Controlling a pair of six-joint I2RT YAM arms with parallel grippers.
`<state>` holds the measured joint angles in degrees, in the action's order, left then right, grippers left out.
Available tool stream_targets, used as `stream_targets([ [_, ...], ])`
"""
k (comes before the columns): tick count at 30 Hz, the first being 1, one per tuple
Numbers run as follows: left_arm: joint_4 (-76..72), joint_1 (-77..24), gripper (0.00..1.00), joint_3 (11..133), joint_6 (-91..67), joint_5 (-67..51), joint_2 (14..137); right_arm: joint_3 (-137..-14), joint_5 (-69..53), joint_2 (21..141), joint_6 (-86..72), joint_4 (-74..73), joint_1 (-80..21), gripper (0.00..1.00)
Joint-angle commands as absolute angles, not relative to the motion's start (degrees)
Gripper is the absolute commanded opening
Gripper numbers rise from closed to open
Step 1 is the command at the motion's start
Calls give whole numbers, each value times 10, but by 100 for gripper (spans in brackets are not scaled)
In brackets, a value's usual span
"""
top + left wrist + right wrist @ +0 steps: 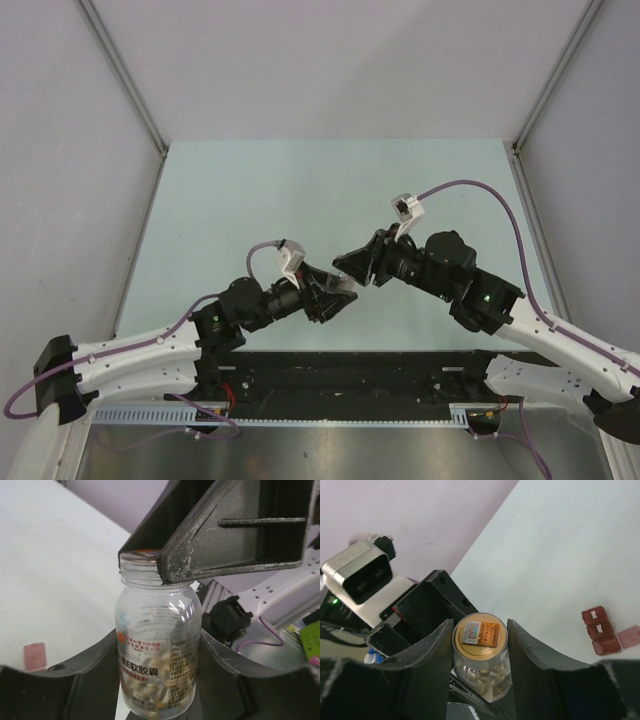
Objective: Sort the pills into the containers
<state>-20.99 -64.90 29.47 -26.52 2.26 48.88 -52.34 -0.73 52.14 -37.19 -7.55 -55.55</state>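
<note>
Right wrist: left tool [157, 647] and right tool [480, 630] both clamp the same bottle [482, 677]; one pill box [597, 630] lies apart.

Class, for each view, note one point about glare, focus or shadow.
Top external: even light, no hard shadows on the table. Left wrist: glare streaks on the bottle, the left fingers close and soft. Right wrist: pill box sharp, the right fingers dark and blurred.

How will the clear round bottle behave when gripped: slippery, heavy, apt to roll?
The bottle looks smooth glossy plastic, so it may twist in the left gripper. It seems only partly filled with capsules, so probably light. Laid down, its round body would likely roll.
</note>
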Motion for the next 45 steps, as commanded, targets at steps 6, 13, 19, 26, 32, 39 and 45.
stream_targets([
  [6, -324, -653, 0, 263, -269, -110, 456, -524, -208, 512, -286, -4, -564, 7],
  [13, -353, -653, 0, 242, -272, -142, 423, -525, -248, 502, -264, -4, -564, 6],
  [19, -357, -653, 0, 231, -278, -141, 403, -525, -234, 482, -252, -20, -563, 6],
  [26, -373, -653, 1, 235, -280, -175, 401, -524, -266, 475, -243, -18, -563, 6],
  [32, -388, -652, 0, 243, -282, -207, 410, -525, -302, 474, -243, -5, -565, 6],
  [39, -417, -652, 0, 251, -288, -265, 431, -525, -353, 471, -226, 21, -565, 5],
  [45, -428, -652, 0, 260, -287, -311, 443, -525, -394, 470, -217, 33, -565, 6],
])
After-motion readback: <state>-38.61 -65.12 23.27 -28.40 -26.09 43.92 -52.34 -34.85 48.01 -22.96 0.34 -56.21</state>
